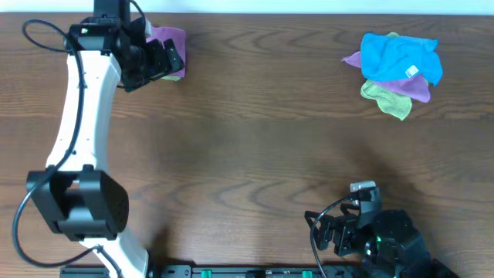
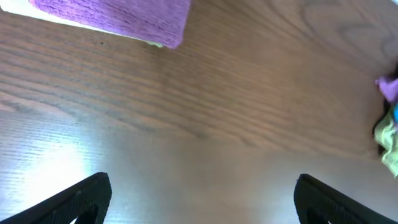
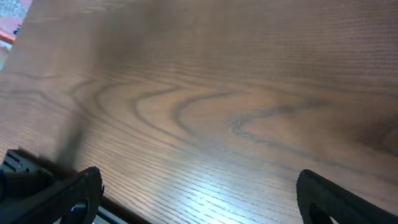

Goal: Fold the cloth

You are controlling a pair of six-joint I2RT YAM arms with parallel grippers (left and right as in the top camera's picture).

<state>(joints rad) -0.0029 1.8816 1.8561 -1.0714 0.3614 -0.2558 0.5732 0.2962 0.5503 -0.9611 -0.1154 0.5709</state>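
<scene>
The lilac-purple cloth [image 1: 168, 40] lies folded into a small pad at the table's far left. My left gripper's body covers part of it. In the left wrist view the cloth [image 2: 118, 15] sits at the top edge, with a pale edge showing under it. My left gripper [image 1: 168, 60] [image 2: 202, 190] is open and empty, just off the cloth over bare wood. My right gripper [image 1: 326, 228] [image 3: 199, 190] is open and empty near the table's front edge at the right.
A pile at the far right holds a bright blue cloth [image 1: 401, 54], a second purple cloth [image 1: 411, 85] and a green cloth [image 1: 386, 99]. Its edge shows in the left wrist view [image 2: 388, 134]. The wooden table [image 1: 255, 147] lies between the arms.
</scene>
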